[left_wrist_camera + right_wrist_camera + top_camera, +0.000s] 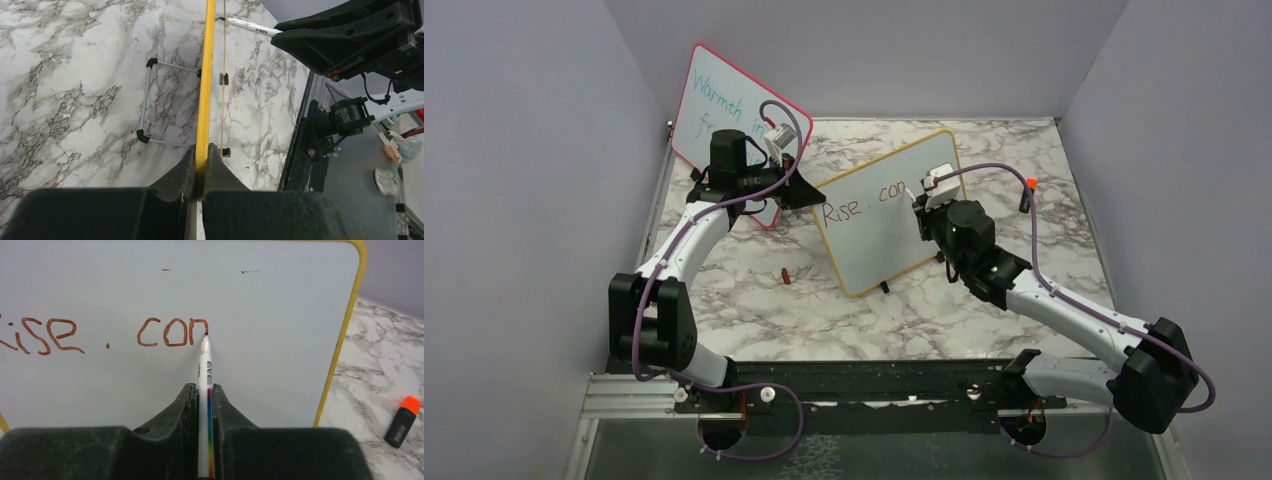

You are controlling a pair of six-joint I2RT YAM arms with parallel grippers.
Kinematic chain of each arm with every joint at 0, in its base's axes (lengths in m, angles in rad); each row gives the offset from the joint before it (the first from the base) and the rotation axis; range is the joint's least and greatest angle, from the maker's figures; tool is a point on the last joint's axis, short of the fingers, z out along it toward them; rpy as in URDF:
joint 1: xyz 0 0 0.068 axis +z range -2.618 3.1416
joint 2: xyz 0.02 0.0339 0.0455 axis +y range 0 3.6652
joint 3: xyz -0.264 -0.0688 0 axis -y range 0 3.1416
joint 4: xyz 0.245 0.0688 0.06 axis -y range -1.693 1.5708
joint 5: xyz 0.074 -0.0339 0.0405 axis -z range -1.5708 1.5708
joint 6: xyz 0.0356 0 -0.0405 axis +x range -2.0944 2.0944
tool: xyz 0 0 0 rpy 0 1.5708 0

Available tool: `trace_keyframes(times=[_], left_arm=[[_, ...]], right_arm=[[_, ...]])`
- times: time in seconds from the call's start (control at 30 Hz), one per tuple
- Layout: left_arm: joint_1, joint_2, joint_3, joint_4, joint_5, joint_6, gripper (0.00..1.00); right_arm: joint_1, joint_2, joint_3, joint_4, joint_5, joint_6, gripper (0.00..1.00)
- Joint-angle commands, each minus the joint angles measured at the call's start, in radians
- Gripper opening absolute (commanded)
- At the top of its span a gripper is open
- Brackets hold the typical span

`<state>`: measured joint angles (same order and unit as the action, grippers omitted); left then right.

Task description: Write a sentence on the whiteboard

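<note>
Whiteboard (pixel 876 238) seems light, stiff, tippy; my left gripper (pixel 201 151) clamps its left frame edge, right gripper (pixel 204 388) pinches the marker (pixel 204 357).

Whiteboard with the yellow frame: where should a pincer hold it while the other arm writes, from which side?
Grip the whiteboard by its yellow frame at the edge nearest the left arm, coming edge-on, one finger on each face. It is a thin propped panel, and the pen works further right, leaving that edge free. The left pincer is clamped there.
</note>
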<state>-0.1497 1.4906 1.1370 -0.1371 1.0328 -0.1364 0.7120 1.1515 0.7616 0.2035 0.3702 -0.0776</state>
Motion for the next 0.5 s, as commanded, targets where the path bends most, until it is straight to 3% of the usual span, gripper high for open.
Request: trace_keyframes(times=[0.0,0.47], left_arm=[[0.009,0.007,-0.008,-0.048,-0.013,0.054,0.00],[0.008,0.002,-0.008,-0.048,-0.019,0.054,0.00]], right_arm=[[-0.006,-0.027,-0.014,-0.051,0.003,0.028,0.00],[-0.005,-0.051,-0.006,-0.040,0.009,0.026,0.01]])
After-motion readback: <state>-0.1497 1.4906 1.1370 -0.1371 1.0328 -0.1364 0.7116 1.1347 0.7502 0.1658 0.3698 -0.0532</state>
